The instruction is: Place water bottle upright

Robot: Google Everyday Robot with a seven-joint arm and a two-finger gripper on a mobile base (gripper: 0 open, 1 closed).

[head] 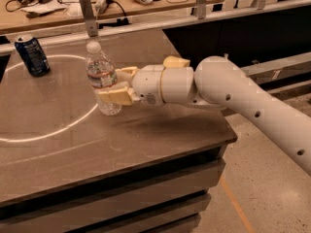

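Observation:
The water bottle (103,79) is clear ribbed plastic with a white cap and a white label. It stands upright on the brown table (146,130), at the right edge of a white circle line. My gripper (110,83) reaches in from the right and is opening around the bottle's lower half. One tan finger (115,96) lies across the front and the other (128,72) sits behind. The bottle's base appears to rest on the tabletop.
A dark blue drink can (32,55) stands upright at the table's far left. A metal rail with a post (88,14) runs behind the table, with a cluttered workbench beyond. The table's right edge (228,135) drops to the floor.

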